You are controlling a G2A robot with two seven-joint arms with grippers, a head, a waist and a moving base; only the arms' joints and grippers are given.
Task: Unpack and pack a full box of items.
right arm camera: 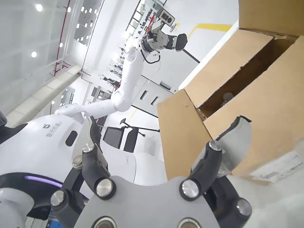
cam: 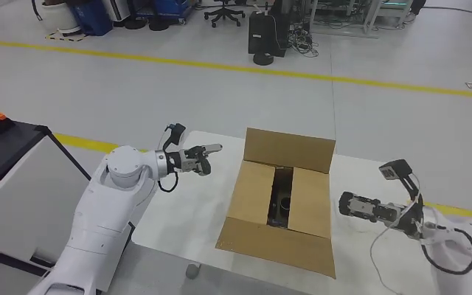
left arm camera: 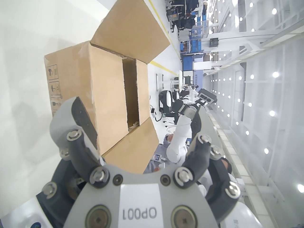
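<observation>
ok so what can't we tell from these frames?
Cardboard box contents: top view, folded flaps cover all but a narrow gap; one dark round item there, unidentifiable.
Left wrist view: the gap is all shadow.
Right wrist view: small pale item in the gap, too small to name; box cut off by frame edge.

The box (cam: 276, 203) is brown cardboard, matt, with rough torn edges on its flaps. The table (cam: 190, 210) looks white, smooth and matt. The left gripper (left arm camera: 139, 106) has grey plastic fingers (left arm camera: 59, 124), dark matt pads (left arm camera: 83, 119) and shiny metal screws (left arm camera: 73, 135).
</observation>
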